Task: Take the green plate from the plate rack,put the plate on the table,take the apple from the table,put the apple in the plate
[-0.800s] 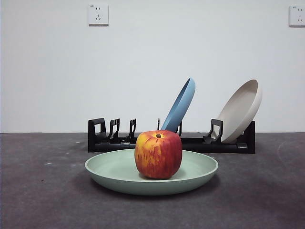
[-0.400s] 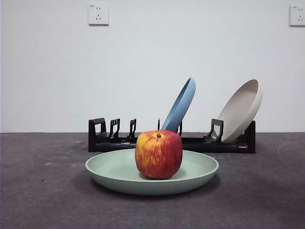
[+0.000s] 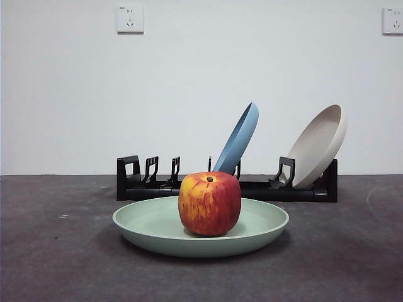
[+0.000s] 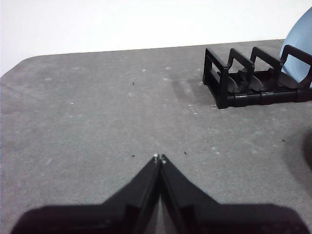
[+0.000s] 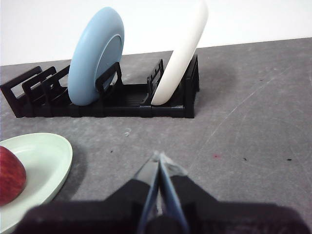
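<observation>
apple (image 3: pixel 209 204) on green plate (image 3: pixel 151 226), plate rack (image 3: pixel 252 189) partly hidden

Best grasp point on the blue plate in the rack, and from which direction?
Take the blue plate by its top rim, coming down from above. It stands on edge in the plate rack, leaning toward the cream-white plate, so the upper edge is free while a slotted holder covers the lower part. Probably close the end effector across the thin rim, front to back.
</observation>
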